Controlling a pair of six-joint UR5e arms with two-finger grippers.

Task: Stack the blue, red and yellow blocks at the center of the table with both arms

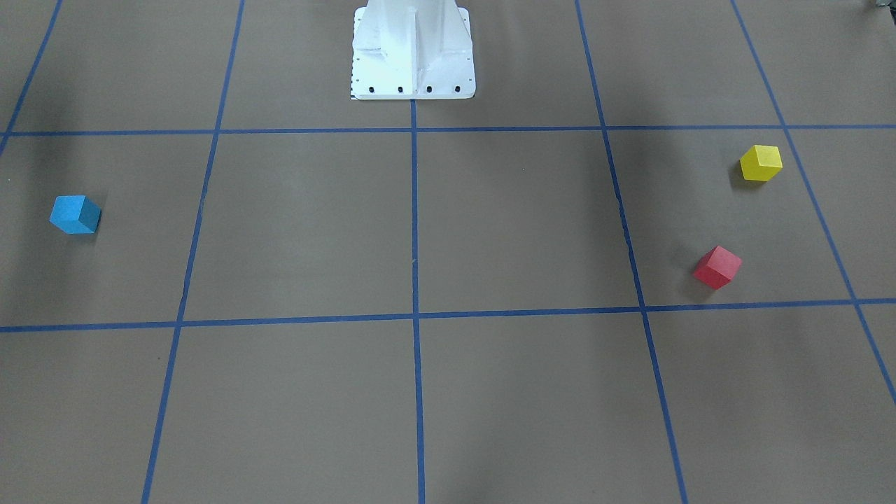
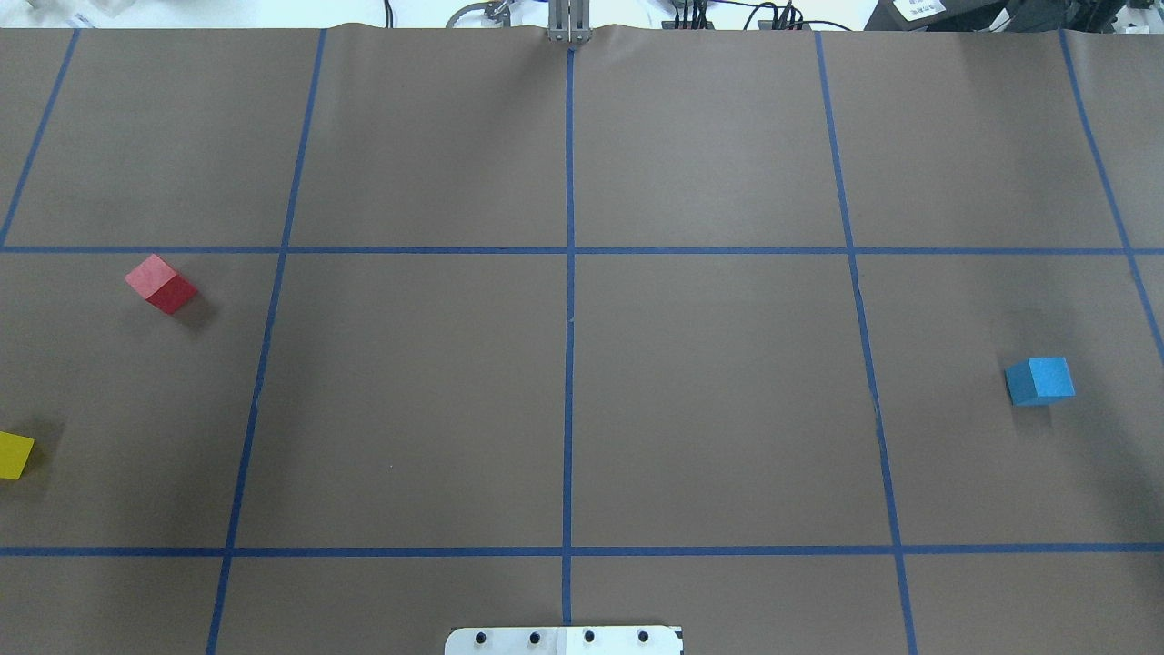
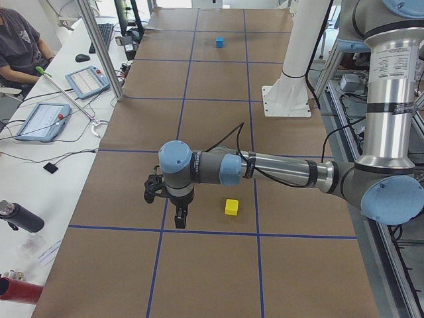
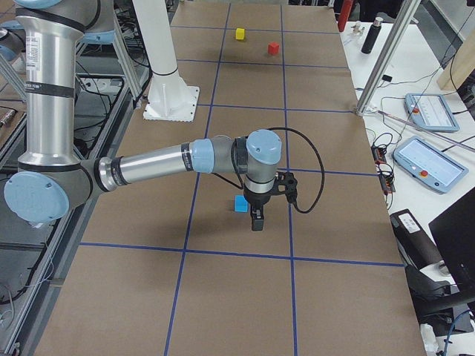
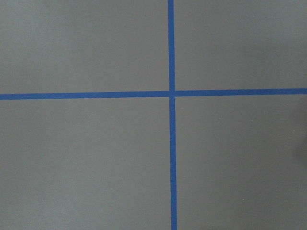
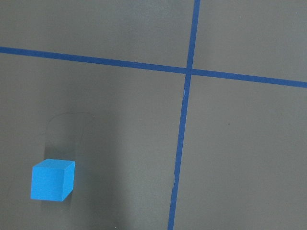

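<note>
The blue block (image 2: 1039, 380) lies at the table's right side; it also shows in the front view (image 1: 75, 214) and low left in the right wrist view (image 6: 52, 179). The red block (image 2: 160, 284) and the yellow block (image 2: 14, 454) lie at the left side, apart from each other. My left gripper (image 3: 178, 216) hangs high above the table, away from the yellow block (image 3: 231, 207). My right gripper (image 4: 257, 218) hangs high above the table, on the same side as the blue block (image 4: 240, 203). Both grippers show only in the side views, so I cannot tell whether they are open or shut.
Blue tape lines (image 2: 569, 318) divide the brown table into squares. The robot's white base (image 1: 413, 52) stands at the robot's edge. Tablets (image 4: 429, 162) and cables lie on the side bench, and a person (image 3: 20, 46) sits there.
</note>
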